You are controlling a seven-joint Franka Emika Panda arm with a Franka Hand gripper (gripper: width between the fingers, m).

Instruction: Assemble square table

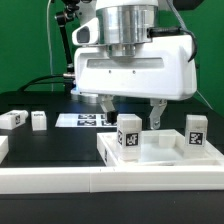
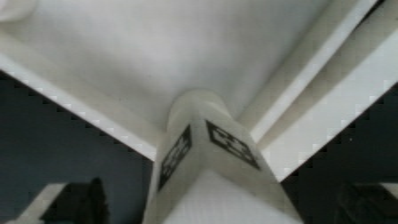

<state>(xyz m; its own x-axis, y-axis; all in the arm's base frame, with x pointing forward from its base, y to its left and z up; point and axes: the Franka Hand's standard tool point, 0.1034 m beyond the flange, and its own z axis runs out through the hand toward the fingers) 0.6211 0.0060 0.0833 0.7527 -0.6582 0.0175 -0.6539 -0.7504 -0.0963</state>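
The white square tabletop [image 1: 165, 152] lies at the front on the exterior view's right. Two white tagged legs stand upright on it, one near its left corner [image 1: 128, 135] and one near its right corner [image 1: 195, 130]. My gripper [image 1: 132, 108] hangs just above the left one, open, with a finger on either side and the tips just below its top. In the wrist view this leg [image 2: 214, 150] fills the middle, between my dark fingertips [image 2: 71, 200], with the tabletop [image 2: 160, 60] behind it; my gripper [image 2: 217, 208] touches nothing. Two more legs [image 1: 14, 119] [image 1: 38, 119] lie loose on the exterior view's left.
The marker board [image 1: 85, 120] lies flat on the black table behind the tabletop. A long white rail [image 1: 90, 182] runs along the front edge. A green wall and cables stand at the back.
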